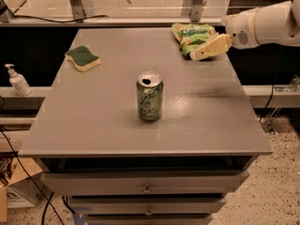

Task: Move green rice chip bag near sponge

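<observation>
The green rice chip bag lies flat at the far right corner of the grey table, bright green with orange and white print. My gripper reaches in from the right on a white arm and hangs over the bag's near right edge; I cannot tell whether it touches. The sponge, dark green on top with a pale yellow base, lies at the far left of the table, well apart from the bag.
A green drink can stands upright near the table's middle, between bag and sponge. A white pump bottle stands on a ledge to the left. Metal posts and a rail run behind the table. Drawers sit below the front edge.
</observation>
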Motion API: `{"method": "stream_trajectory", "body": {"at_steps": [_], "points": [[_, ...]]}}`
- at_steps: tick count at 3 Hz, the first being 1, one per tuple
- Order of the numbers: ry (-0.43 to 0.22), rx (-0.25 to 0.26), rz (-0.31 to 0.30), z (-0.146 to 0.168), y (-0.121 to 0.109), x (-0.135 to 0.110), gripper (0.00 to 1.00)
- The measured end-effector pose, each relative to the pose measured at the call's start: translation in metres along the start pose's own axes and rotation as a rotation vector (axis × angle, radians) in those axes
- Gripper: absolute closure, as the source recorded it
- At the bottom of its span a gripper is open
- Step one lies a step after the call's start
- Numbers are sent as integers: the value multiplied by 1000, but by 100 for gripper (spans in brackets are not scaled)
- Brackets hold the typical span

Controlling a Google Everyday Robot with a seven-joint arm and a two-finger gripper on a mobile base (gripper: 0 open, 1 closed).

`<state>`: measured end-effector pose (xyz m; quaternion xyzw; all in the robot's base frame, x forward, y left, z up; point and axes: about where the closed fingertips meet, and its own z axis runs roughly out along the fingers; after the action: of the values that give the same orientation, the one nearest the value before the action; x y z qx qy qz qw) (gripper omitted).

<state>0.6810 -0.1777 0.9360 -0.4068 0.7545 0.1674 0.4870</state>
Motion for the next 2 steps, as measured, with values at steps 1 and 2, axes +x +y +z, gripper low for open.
{"method": "stream_trajectory", "body": {"at_steps": [1,2], "points": [[25,10,3,3,1,4,0],[57,67,29,21,-4,14,0]]}}
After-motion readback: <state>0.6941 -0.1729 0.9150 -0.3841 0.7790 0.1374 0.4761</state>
